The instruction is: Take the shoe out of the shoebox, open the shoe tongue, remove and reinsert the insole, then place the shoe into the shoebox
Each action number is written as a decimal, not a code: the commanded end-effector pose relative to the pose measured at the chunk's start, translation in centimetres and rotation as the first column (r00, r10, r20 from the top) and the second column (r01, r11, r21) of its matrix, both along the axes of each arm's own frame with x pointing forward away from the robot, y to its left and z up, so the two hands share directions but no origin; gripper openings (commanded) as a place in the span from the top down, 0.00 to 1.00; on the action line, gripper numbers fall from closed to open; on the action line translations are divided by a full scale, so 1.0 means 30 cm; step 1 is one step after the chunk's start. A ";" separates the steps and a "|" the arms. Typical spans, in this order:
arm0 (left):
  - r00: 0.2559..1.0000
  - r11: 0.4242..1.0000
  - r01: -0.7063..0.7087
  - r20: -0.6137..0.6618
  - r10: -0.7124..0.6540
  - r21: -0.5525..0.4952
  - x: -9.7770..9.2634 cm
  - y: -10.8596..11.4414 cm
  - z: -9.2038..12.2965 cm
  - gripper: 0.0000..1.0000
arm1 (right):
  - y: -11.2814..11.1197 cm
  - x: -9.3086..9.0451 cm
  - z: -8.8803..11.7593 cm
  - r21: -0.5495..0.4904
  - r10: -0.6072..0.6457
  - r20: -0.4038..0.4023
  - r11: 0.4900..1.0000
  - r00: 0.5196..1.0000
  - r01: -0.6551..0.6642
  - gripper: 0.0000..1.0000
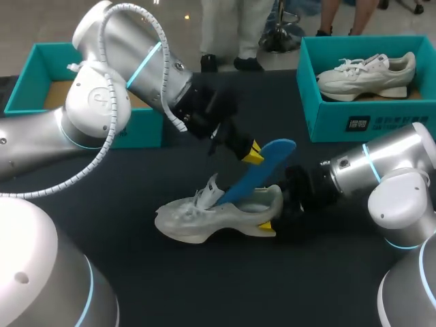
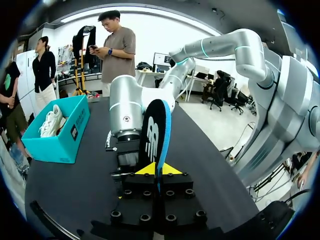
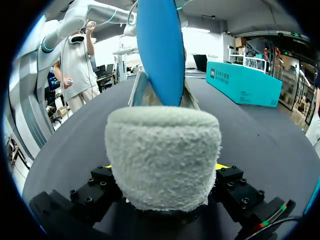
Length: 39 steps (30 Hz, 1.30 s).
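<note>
Shoe (image 1: 218, 214) upright on dark table (image 1: 204, 286), toe toward robot's left. Right gripper (image 1: 272, 221) at shoe's heel, fingers clamped on it from both sides. Blue insole (image 1: 255, 174) slants up out of shoe's opening. Left gripper (image 1: 253, 155) above shoe, pinching insole's upper part. Left shoebox (image 1: 24, 78) behind shoe. Right shoebox (image 1: 381, 122) behind shoe, holding second shoe (image 1: 368, 73).

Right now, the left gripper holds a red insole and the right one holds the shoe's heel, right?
The insole is blue, not red: see the head view. The left gripper holds it, the right gripper holds the shoe by its heel.
</note>
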<state>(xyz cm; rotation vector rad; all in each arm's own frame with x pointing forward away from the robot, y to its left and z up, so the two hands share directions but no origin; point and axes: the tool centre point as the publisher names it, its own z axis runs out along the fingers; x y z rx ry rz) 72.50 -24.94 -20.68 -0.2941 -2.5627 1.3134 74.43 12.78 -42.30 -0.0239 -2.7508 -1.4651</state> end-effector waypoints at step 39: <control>0.998 0.991 0.065 -0.013 -0.067 -0.113 -0.005 -0.036 0.221 1.00 | 0.010 0.000 -0.005 -0.005 -0.001 0.000 1.000 1.000 0.001 1.00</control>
